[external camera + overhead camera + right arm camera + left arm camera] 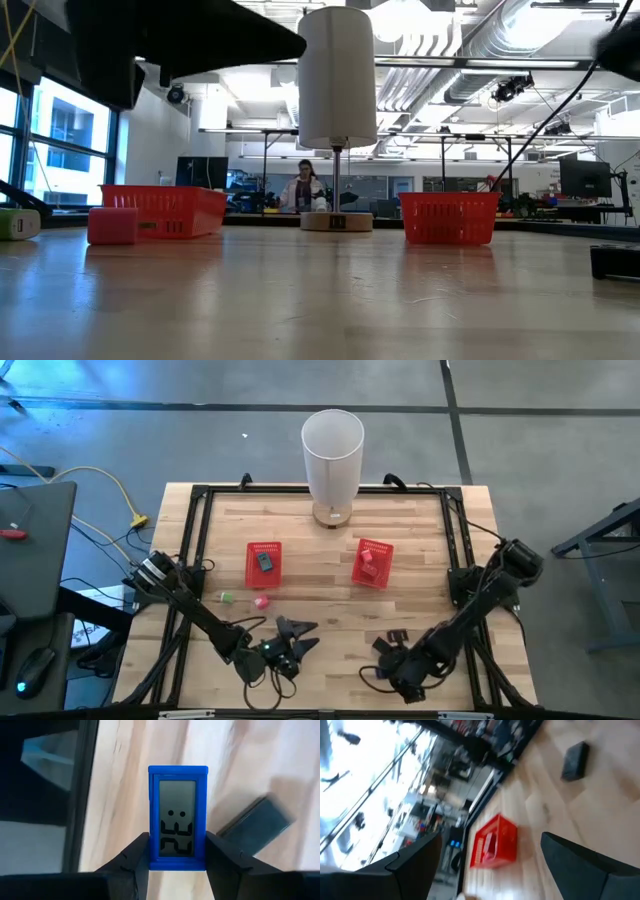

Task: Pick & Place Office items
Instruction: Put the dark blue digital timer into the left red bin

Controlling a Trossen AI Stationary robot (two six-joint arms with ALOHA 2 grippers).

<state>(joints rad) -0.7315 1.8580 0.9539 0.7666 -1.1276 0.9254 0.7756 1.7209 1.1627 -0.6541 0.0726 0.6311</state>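
Note:
My right gripper [384, 658] is near the table's near edge, shut on a small blue digital clock [178, 817]. A black block [398, 635] lies on the table just beyond it and also shows as the dark block [256, 827]. My left gripper [291, 637] hovers open at the near middle, and nothing is between its fingers [492, 877]. A green item [227, 597] and a pink item [261, 601] lie in front of the left red basket [264, 563], which holds a dark item. The right red basket [372, 563] holds a red item. My right gripper pinches the blue clock between its two fingers by the lower part of its two long side edges [151, 855]. The display faces the wrist camera. The rest of the clock sticks out beyond the fingertips, over the wooden tabletop. It does not touch the table.
A tall white cylinder [333, 460] stands on a stand at the far middle of the table. A black frame [200, 500] runs around the tabletop. In the low view a pink block [112, 225] sits at the left. A person [303, 185] stands in the room behind.

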